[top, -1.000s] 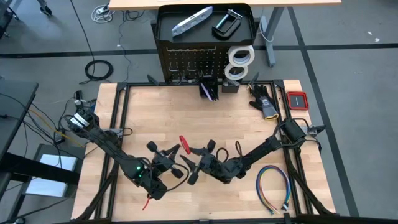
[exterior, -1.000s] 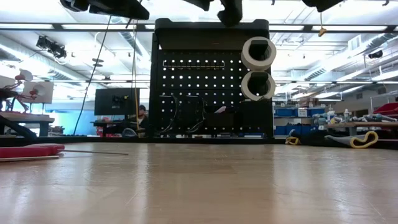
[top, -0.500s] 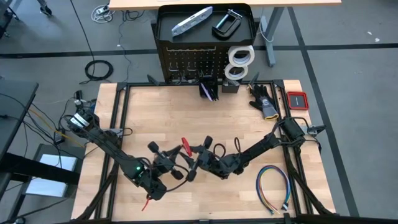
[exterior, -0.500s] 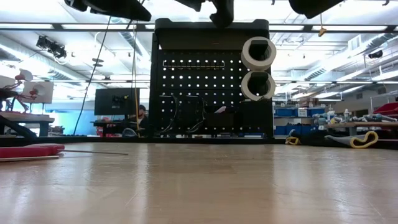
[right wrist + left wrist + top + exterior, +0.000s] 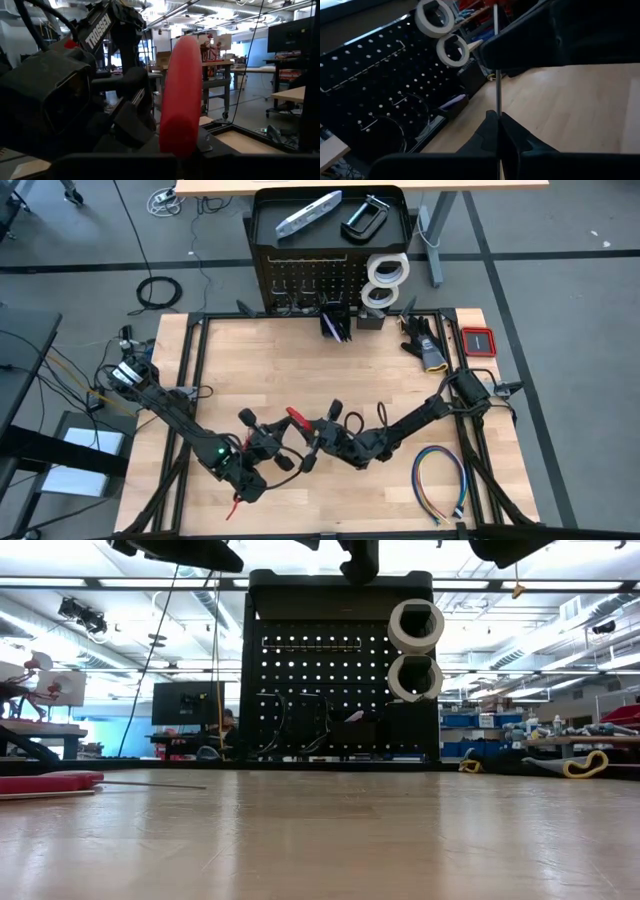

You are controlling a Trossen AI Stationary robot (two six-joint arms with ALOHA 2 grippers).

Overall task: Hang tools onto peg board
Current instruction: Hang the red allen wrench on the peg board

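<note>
Above the tabletop (image 5: 330,370), well in front of the peg board (image 5: 305,280), both clenched claws, left (image 5: 275,442) and right (image 5: 318,436), seem to grasp one red-handled tool (image 5: 297,418) between them.

wooden table (image 5: 330,370), red case (image 5: 478,341), multicoloured wire loop (image 5: 440,482)

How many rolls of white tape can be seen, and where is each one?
2. The upper tape roll and the lower tape roll both hang on the right side of the peg board. More may be hidden.
</note>
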